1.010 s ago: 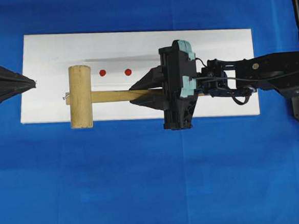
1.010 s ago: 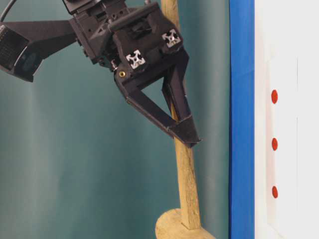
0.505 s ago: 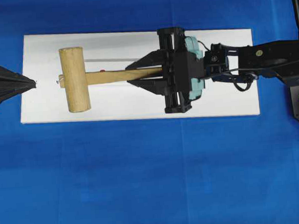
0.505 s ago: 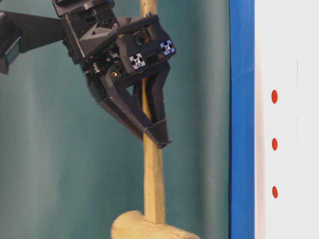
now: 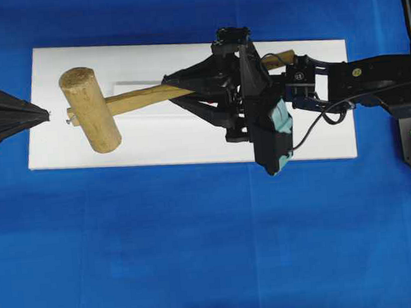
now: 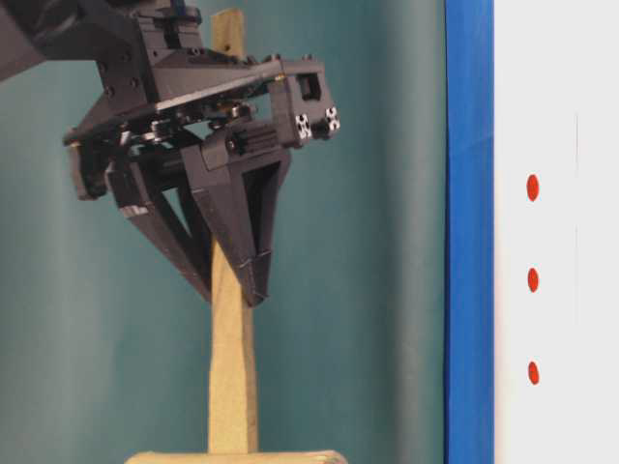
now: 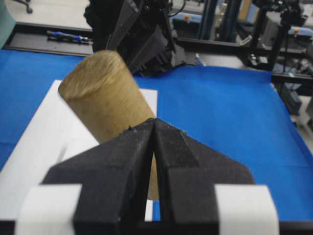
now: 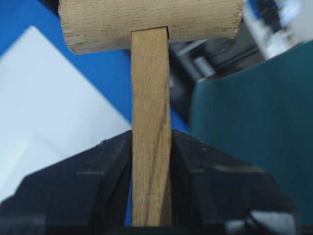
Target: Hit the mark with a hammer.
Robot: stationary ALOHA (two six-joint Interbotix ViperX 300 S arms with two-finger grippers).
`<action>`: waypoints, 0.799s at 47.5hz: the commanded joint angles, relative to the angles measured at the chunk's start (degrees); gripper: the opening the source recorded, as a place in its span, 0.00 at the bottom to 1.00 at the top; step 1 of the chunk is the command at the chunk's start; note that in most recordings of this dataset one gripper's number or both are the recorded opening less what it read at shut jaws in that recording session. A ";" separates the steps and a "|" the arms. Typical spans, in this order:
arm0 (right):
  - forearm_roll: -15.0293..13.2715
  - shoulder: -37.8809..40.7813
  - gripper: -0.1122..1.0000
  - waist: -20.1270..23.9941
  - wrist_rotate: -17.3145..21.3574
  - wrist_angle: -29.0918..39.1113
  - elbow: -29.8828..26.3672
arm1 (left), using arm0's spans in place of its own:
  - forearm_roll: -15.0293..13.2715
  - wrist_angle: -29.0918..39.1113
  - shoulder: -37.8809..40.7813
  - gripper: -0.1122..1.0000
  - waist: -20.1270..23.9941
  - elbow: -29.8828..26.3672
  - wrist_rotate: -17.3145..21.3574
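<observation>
Gripping the hammer (image 5: 89, 109) mid-handle, right hand (image 5: 180, 92) clamped on stiff wood; head-heavy, likely to swing.

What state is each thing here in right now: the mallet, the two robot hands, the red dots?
hammer: held by its handle, off the board.
right gripper: jaws shut on the hammer handle.
left gripper: jaws shut, empty.
red marks: three show in the table-level view, none touched.

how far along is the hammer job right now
Done: the right gripper is shut on the hammer by its handle. In hand: the hammer hangs raised over the white board. Left: striking a red mark. The left gripper waits shut.
</observation>
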 commanded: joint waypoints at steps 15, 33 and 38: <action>0.26 -1.93 0.19 -0.09 -6.33 -2.46 -1.05 | -0.09 -0.44 0.53 0.10 -0.18 -0.62 -0.26; 0.26 -1.93 0.19 -0.09 -6.50 -2.46 -1.32 | -0.70 -0.26 0.88 0.11 0.26 -0.53 -2.99; 0.26 -1.93 0.19 -0.09 -6.50 -2.46 -1.49 | -0.70 -0.44 1.23 0.21 0.53 -0.44 -4.57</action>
